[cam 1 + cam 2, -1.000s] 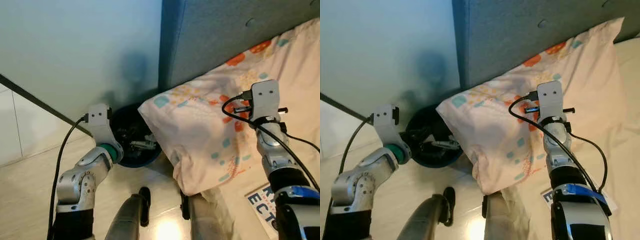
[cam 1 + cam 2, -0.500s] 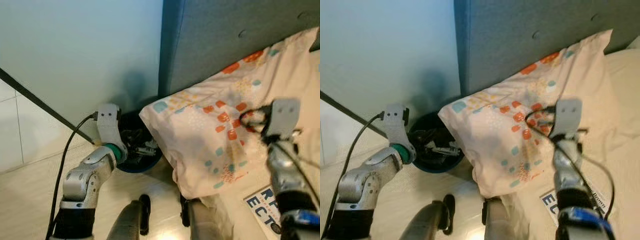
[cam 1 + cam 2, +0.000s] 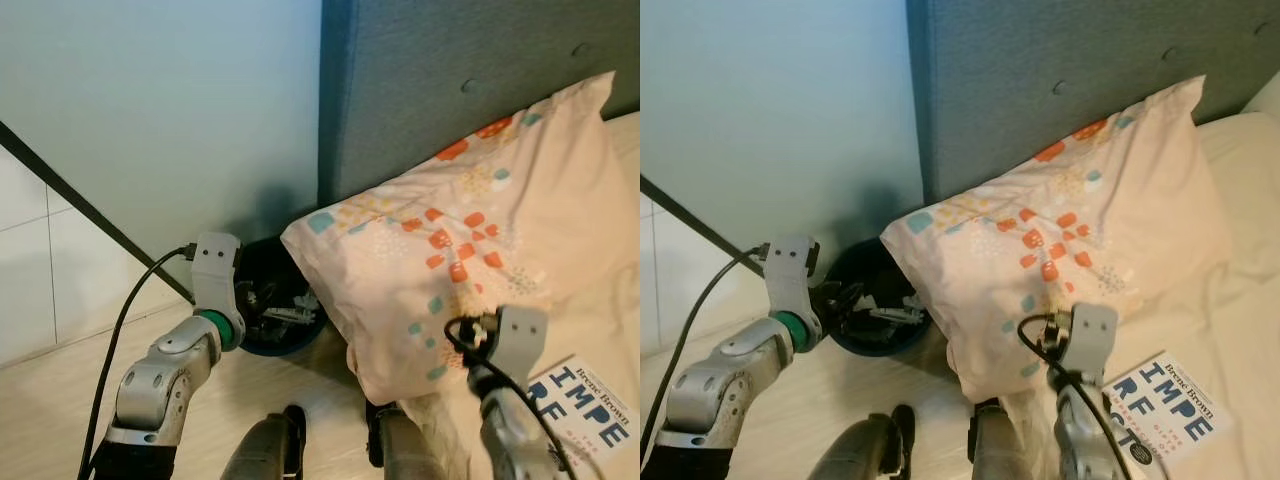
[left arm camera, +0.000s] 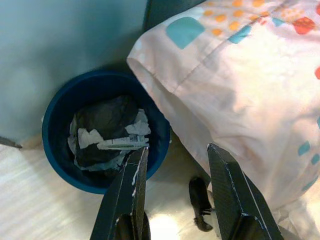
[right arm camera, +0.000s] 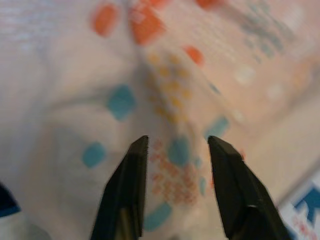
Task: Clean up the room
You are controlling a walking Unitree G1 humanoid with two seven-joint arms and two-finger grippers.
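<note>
A round dark-blue trash bin (image 3: 272, 318) lined with a black bag holds paper scraps (image 4: 114, 141). It stands on the floor in the corner between the wall and the grey headboard. My left gripper (image 4: 177, 148) hovers open above the bin's left side, away from the pillow, with nothing between its fingers. A cream pillow (image 3: 470, 240) with orange and teal patches leans on the headboard, one corner hanging over the bin. My right gripper (image 5: 178, 138) is open and empty, low near my body and pointing at the pillow's lower part (image 5: 150, 85).
A white book (image 3: 1162, 402) with blue lettering lies on the bed sheet beside the pillow. The grey padded headboard (image 3: 450, 70) rises behind, and a pale blue wall (image 3: 150, 110) stands on the left. Light wooden floor (image 4: 45, 210) surrounds the bin. A black cable trails from my left wrist (image 3: 130, 310).
My right arm has pulled back from above the pillow and dropped low toward my body. The camera has shifted, so more of the book shows. The left gripper stays by the bin.
</note>
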